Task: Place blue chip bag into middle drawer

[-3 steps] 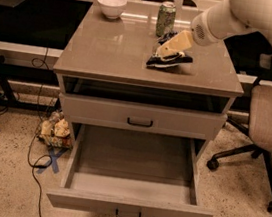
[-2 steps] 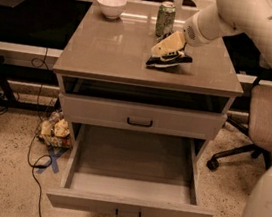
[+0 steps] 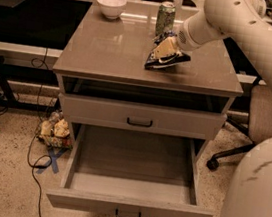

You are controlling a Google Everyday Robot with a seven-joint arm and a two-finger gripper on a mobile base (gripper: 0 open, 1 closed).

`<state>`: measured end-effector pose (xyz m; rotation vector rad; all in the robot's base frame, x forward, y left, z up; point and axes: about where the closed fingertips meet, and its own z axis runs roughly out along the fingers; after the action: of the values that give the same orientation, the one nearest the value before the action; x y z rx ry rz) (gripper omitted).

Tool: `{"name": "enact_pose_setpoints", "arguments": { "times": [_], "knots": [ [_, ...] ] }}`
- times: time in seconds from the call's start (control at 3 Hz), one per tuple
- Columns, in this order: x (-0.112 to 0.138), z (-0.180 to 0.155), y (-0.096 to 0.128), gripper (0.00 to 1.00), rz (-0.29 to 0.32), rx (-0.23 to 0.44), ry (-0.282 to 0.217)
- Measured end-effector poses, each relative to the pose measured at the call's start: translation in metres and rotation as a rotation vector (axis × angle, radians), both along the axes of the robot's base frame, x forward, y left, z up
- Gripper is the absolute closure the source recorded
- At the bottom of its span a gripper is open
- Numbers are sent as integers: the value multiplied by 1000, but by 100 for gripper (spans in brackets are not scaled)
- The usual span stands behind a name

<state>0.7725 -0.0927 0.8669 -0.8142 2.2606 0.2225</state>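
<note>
the blue chip bag (image 3: 173,61) lies toward the back right of the counter (image 3: 108,51), just in front of the green soda can (image 3: 165,16). we judge it light, soft and crinkly, with slippery foil, so a pinch across a flattened edge should hold best. the pincer (image 3: 165,47) sits right on the bag, but we cannot tell whether it has closed on it. below, the middle drawer (image 3: 130,206) stands pulled open.
</note>
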Motion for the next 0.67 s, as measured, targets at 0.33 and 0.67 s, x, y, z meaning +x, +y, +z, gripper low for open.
{"name": "enact_pose_setpoints", "arguments": {
  "times": [0.33, 0.67],
  "knots": [
    [-7, -5, -4, 65, -6, 19, -8],
    [-37, 15, -14, 89, 39, 65, -62]
  ]
}}
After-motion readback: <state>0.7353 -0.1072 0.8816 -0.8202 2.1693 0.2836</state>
